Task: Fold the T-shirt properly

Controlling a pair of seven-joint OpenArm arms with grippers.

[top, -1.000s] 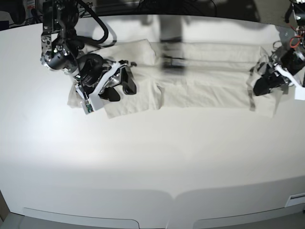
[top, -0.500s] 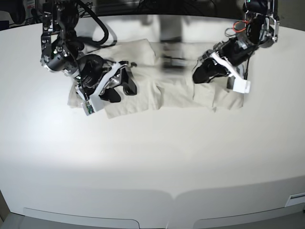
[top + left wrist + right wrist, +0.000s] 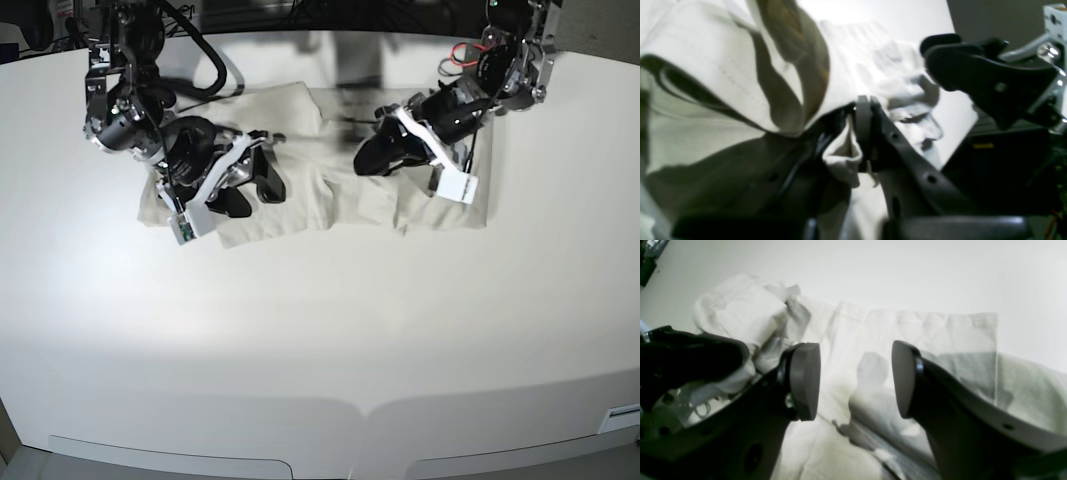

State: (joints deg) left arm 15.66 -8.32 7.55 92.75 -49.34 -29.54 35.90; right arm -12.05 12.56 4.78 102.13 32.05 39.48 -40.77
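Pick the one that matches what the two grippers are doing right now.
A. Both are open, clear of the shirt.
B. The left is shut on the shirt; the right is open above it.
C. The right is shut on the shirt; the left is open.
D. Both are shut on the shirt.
B: the left gripper pinches a fold of the T-shirt, while the right gripper stands wide with nothing between its pads.

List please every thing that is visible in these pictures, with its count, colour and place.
Cream cotton T-shirt: one, off-white, wrinkled, lying at the far middle of the table, partly folded over.
White table: one, white, under everything.
Right gripper: one, black with white parts, open, above the shirt's end on the base view's left.
Left gripper: one, black with white parts, shut on a fold of the shirt, near its middle.
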